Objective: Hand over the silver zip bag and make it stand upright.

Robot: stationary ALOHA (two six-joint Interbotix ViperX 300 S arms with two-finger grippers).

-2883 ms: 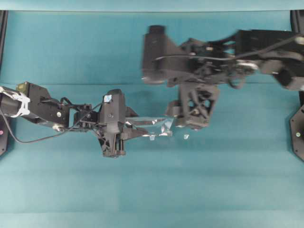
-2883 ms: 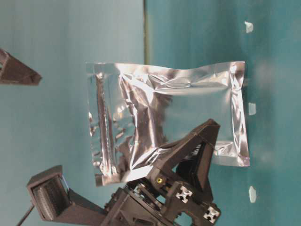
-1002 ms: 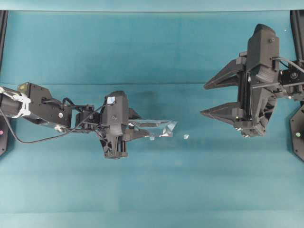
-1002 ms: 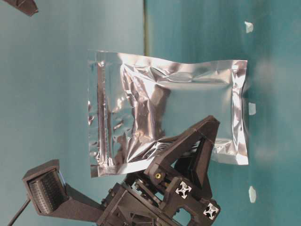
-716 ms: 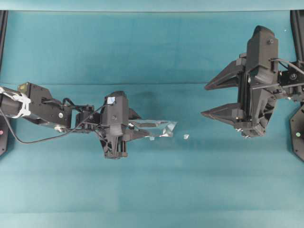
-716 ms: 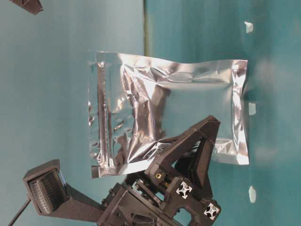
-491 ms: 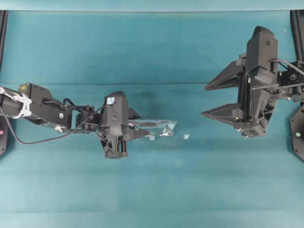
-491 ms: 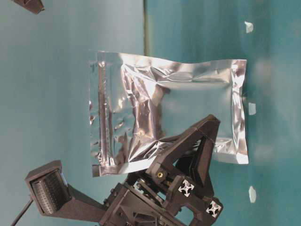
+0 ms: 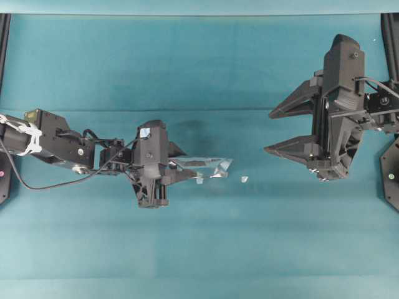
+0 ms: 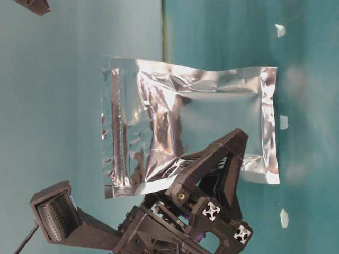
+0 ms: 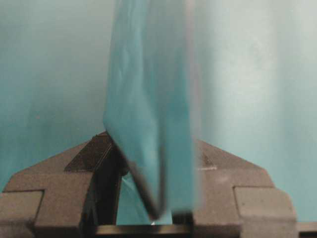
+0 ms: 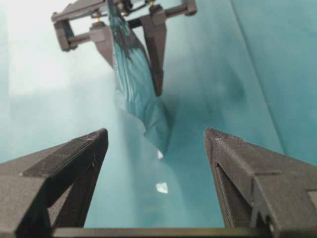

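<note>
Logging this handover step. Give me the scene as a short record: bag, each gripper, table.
bag: silver zip bag, held edge-on, its far end toward the table
left gripper: left gripper shut on the bag's edge
right gripper: right gripper open, empty, apart from the bag, facing it
table: teal table, a few small white specks near the bag

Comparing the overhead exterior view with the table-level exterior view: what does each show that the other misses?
Only the overhead view shows the open right gripper standing well apart from the shiny, crinkled silver foil zip bag, which appears here only edge-on as a thin sliver.

Only the table-level view shows the bag's broad rectangular face, with its zip strip along one short edge.

Both show the left gripper shut on the bag, and small white specks on the teal table.
</note>
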